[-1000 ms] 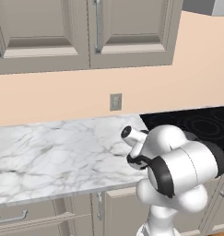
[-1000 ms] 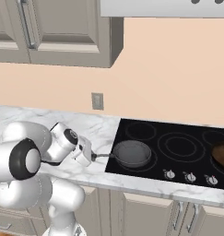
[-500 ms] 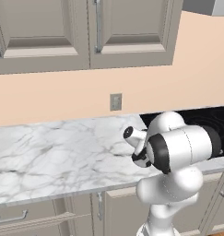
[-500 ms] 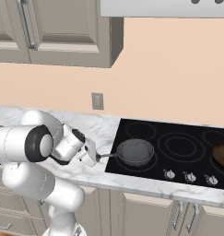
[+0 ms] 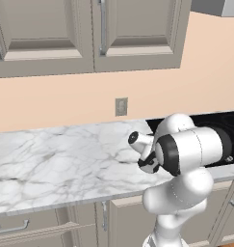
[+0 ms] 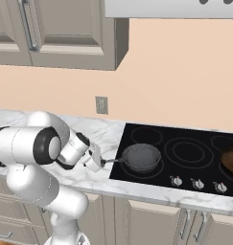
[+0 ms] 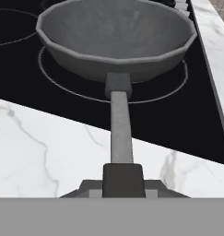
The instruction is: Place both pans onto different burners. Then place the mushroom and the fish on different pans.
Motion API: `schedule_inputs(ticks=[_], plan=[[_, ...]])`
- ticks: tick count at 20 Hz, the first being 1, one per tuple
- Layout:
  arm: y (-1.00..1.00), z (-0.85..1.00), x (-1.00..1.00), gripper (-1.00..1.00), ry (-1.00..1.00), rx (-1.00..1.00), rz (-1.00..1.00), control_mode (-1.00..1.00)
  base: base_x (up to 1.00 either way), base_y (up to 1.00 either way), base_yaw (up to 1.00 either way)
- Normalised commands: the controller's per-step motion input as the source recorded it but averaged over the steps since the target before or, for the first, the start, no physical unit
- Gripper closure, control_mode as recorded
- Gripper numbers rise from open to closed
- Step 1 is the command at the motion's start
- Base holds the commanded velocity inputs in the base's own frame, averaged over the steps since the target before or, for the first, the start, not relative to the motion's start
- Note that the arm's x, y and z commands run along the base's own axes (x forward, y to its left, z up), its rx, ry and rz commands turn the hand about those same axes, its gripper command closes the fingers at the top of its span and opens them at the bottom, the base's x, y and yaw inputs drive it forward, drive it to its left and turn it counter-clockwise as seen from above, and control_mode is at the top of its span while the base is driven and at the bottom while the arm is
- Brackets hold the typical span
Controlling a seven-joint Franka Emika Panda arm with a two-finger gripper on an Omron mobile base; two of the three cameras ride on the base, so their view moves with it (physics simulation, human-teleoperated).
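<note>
From the left base view my own arm hides most of the cooktop. The brown pan runs off the right base view's edge. I cannot tell whether my gripper grips the grey pan's handle.

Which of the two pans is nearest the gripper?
The dark grey pan on the front left burner; its handle points at the gripper. The brown pan sits far right.
</note>
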Motion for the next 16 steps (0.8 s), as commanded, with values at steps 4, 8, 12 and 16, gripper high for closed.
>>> schedule_inputs(ticks=[4,8,12,16], plan=[[0.00,0.00,0.00,-1.00,0.00,0.00,0.00,-1.00,0.00,0.00,0.00],[0.00,0.00,0.00,-1.00,0.00,0.00,0.00,-1.00,0.00,0.00,0.00],[-0.03,0.06,0.00,-1.00,0.00,0.01,0.00,-1.00,0.00,0.00,0.00],[0.00,0.27,0.00,-1.00,0.00,0.03,0.00,-1.00,0.00,0.00,0.00]])
